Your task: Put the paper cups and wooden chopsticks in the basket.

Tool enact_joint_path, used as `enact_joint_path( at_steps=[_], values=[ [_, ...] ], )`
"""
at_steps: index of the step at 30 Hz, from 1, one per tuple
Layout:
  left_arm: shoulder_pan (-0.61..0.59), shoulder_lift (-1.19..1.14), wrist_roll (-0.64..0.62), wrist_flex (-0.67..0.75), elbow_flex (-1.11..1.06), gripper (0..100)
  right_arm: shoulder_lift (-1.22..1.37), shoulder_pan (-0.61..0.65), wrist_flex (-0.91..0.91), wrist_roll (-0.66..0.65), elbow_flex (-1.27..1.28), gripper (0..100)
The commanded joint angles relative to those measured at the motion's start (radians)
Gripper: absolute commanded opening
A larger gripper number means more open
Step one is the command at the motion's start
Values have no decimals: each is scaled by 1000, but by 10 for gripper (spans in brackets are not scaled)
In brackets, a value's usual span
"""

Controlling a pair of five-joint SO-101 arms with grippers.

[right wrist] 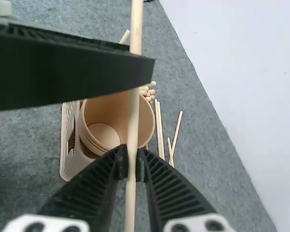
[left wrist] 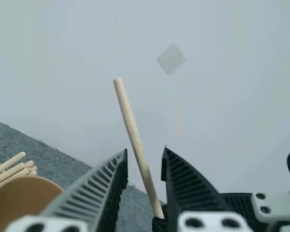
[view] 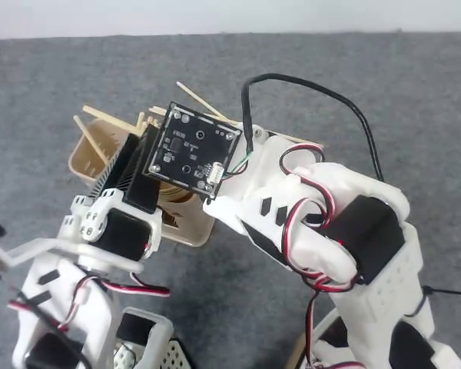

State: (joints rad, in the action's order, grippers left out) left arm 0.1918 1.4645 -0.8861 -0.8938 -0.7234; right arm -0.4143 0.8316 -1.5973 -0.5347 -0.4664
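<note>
One pale round wooden chopstick [right wrist: 133, 116], clamped lengthwise in the right gripper [right wrist: 130, 155], hangs over the beige plastic basket [right wrist: 67, 159] holding brown paper cups [right wrist: 104, 135], its far part between the left gripper's [left wrist: 145, 151] narrowly parted jaws.

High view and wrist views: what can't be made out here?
- High view: most of the basket and its cups, covered by both arms.
- Right wrist view: the held chopstick is cut off at both edges; number of nested cups unclear.
- Left wrist view: the chopstick's lower end, behind the tool.
</note>
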Motion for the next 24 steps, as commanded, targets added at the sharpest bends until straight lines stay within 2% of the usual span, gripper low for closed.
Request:
enact_joint_path(
  at_steps=[1, 21, 24],
  values=[
    [2, 0, 6, 25, 19, 22, -18, 8, -1, -11, -15, 7],
    [3, 2, 6, 60, -13, 12, -19, 36, -22, -11, -17, 7],
    [2, 2, 9, 110, -13, 12, -44, 36, -22, -11, -17, 7]
  ],
)
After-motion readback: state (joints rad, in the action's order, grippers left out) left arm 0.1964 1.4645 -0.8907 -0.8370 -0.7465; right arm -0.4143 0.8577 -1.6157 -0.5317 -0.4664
